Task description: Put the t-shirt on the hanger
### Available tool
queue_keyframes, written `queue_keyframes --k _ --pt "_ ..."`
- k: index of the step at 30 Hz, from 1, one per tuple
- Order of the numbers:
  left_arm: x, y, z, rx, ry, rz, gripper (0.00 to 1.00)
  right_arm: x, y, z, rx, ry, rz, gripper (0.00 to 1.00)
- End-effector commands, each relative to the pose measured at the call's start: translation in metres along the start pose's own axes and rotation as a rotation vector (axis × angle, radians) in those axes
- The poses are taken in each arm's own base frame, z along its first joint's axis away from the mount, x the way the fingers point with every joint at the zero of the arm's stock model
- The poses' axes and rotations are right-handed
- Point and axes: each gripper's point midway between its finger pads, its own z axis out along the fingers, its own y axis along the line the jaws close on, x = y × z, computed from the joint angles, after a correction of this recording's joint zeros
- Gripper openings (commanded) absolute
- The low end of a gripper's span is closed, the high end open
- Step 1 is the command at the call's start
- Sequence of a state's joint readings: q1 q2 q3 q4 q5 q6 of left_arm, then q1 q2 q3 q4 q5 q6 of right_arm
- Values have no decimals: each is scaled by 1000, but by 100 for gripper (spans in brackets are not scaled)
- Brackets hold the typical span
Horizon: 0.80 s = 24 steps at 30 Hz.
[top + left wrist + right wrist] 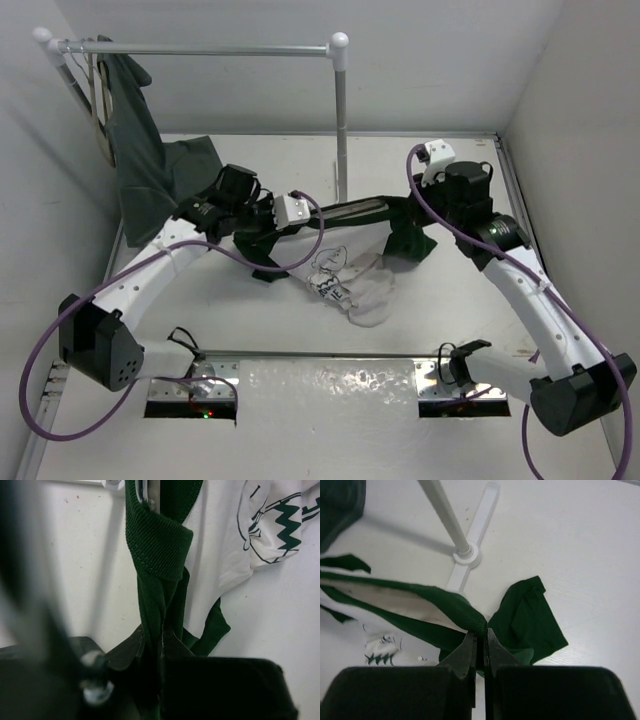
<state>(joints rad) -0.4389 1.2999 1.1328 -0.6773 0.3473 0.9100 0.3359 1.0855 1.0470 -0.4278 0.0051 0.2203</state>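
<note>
Currently I read both arms as carrying the t-shirt (350, 285), stretched across the near side of the rack post (341, 120).

1. Left fingers (125, 652): pressed together on a bunched strip of green cloth below the ribbed collar band.
2. Right fingers (462, 655): pinching a green fold, just to the near right of the post's foot.
3. The white panel sags from the stretched edge onto the worktop (250, 330), nearer than the post.
4. A slim brownish-grey strip, which I take for the shirt's inside, lies along the stretched edge, just nearer than the post.
5. A grey-green garment (140, 160) hangs from the rail, far left of the post.

Hazards, as I judge them:
- Each pinch holds only a thin fold, so added tension could pull the cloth free.
- The dragging panel could catch and twist the shirt.
- A lift toward the post risks a collision.

View differences: only the wrist cameras confirm the pinches. The left wrist view alone shows a pale bar inside the collar fold. Only the top view shows the full span and the rail.
</note>
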Motion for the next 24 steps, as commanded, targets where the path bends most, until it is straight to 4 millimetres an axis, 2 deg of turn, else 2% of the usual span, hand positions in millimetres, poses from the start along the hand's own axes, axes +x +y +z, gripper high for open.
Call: queue_keyframes --k 1,3,5,6,7,10,14,19,21,22,23,24 --pt "-5 8 -10 -11 20 15 0 -4 2 -7 -72 44 -180 0" --pt "-5 -3 -9 39 31 106 0 -6 11 -8 -128 52 -219 0" --pt "-6 -12 -5 64 61 200 0 -18 20 -8 -168 37 -305 0" --pt "-6 -16 -3 78 77 234 0 -17 32 -9 -206 51 -347 0" --pt "-3 -22 3 106 115 291 0 -25 39 -9 -225 36 -407 0" --pt "-10 -28 8 133 113 327 0 -32 56 -12 -269 27 -477 0" --pt "-40 -24 2 136 11 329 0 -16 61 -5 -296 90 -498 0" --pt "-63 -32 0 188 -87 303 0 11 88 -4 -434 125 -481 1" --pt "-70 -37 1 217 -120 278 0 15 93 -6 -461 135 -472 30" --pt "-73 -36 1 219 -129 272 0 17 94 -9 -473 146 -473 52" --pt "-74 -39 1 233 -137 267 0 11 94 -13 -471 129 -480 60" --pt "-74 -39 2 239 -138 273 0 8 93 -16 -466 119 -488 73"
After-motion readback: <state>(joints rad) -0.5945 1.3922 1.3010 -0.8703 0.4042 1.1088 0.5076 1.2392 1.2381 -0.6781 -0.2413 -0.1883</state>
